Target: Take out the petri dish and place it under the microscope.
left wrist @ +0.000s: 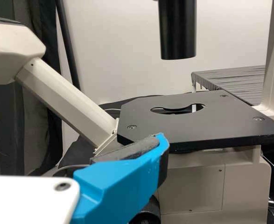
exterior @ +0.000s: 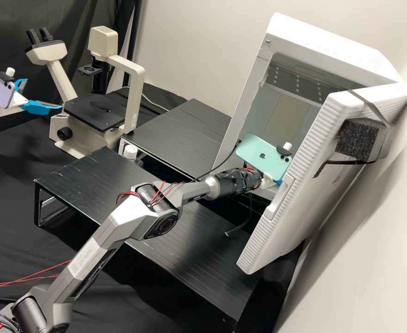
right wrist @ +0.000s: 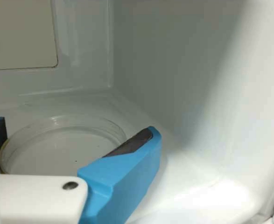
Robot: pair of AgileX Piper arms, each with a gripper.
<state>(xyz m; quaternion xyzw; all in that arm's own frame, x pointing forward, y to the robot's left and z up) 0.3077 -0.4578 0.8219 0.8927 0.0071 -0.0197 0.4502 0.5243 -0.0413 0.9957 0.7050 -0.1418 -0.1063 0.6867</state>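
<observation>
The petri dish (right wrist: 64,144) lies on the floor of the open white cabinet (exterior: 328,44). The right gripper (exterior: 267,179) is inside, jaws apart, one to each side of the dish; contact cannot be determined. The left gripper (exterior: 44,94) is near the microscope (exterior: 134,88) stage (exterior: 92,114), jaws spread. A bottle (exterior: 130,152) stands by the near rack (exterior: 81,178).

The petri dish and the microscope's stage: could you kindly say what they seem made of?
The petri dish looks like clear glass or hard plastic, glossy, its rim glinting. The stage looks satin black, probably coated metal, going by its thin plate and screws.
</observation>
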